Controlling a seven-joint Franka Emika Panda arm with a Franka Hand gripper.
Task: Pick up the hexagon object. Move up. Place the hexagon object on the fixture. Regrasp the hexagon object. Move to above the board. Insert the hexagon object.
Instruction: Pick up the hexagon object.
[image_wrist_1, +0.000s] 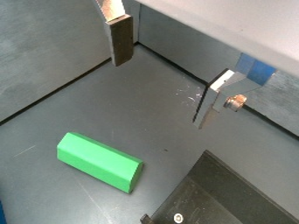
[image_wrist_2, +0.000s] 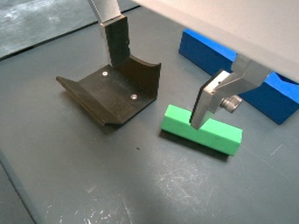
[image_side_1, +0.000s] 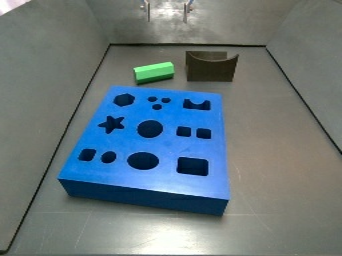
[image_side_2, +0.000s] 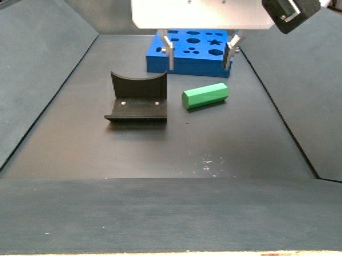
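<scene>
1. Gripper (image_wrist_2: 163, 79) raised above the dark floor, jaws apart, nothing between the two flat silver fingers (image_wrist_1: 121, 42) with their dark pads.
2. In a wrist view, gripper (image_wrist_1: 163, 79) over bare floor, with the green hexagon object (image_wrist_1: 100, 162) lying flat below and apart from both fingers.
3. In a wrist view, hexagon object (image_wrist_2: 201, 129) on the floor just beside the fixture (image_wrist_2: 111, 92), not touching it; one finger (image_wrist_2: 208, 101) in front of the bar's upper edge, no contact to be made out.
4. In a side view, hexagon object (image_side_1: 155, 71) on the floor between the fixture (image_side_1: 210, 66) and the side wall, beyond the far edge of the board (image_side_1: 154, 145).
5. In a side view, hexagon object (image_side_2: 205, 96) to the right of the fixture (image_side_2: 136, 100), near the blue board (image_side_2: 194, 50) but apart from it.
6. Fixture upright on its base plate, curved notch on top, unoccupied.
7. Board flat on the floor, all cut-outs open: hexagon, star, circles, squares, crown shape.
8. Gripper (image_side_1: 166, 10) only partly visible at the top of a side view; fingertips (image_side_2: 167, 44) hanging in front of the board, well above the floor, in a side view.
9. Hexagon object not held, not on the fixture, not in the board.
</scene>
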